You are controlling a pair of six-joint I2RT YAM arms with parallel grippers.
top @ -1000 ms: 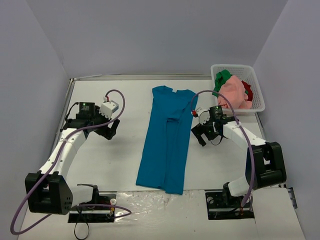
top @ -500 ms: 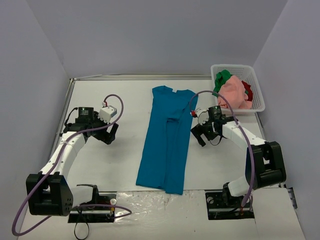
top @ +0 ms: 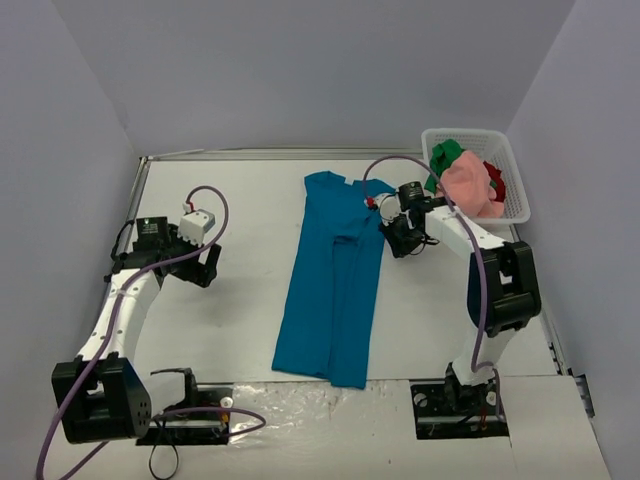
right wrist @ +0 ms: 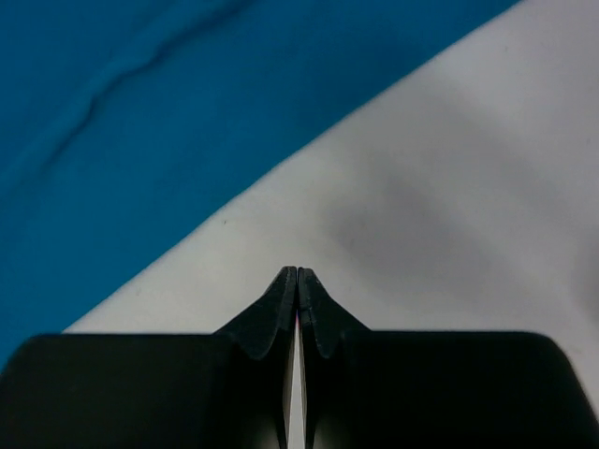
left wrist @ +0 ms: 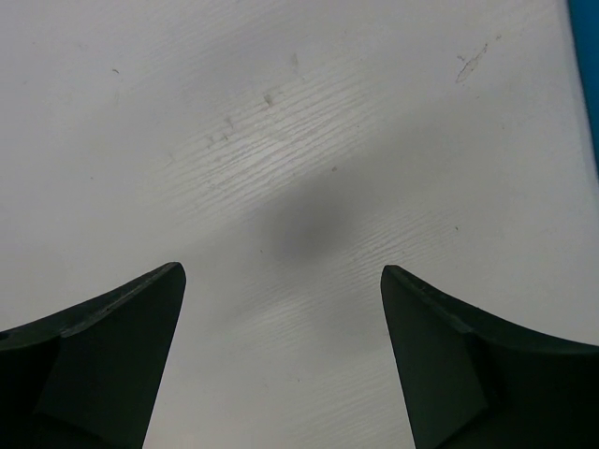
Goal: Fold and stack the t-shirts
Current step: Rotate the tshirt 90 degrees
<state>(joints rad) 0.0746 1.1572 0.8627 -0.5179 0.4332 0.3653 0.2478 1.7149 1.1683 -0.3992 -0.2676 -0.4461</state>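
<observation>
While the teal-blue t-shirt lies as it did a second ago, a long narrow strip down the middle of the table, the top external view shows both arms have shifted: the right gripper has swung up and in to the shirt's upper right edge, and the left gripper has drawn back leftward, well apart from the cloth. The count there is 4 t-shirts: 1 teal-blue on the table, and 1 pink, 1 green and 1 red heaped in 1 white basket at the far right corner, with 2 arms. In the left wrist view, the left gripper stands released, jaws wide over bare table, grasping nothing, with only a sliver of teal-blue at the right edge. In the right wrist view, the right gripper, spread a second ago, is now clenched, tips together over bare table just beside the shirt's edge, with no cloth between them. I judge that it closed short of the hem, so the next fold of this 1st shirt is not yet begun and 3 remain untouched.
</observation>
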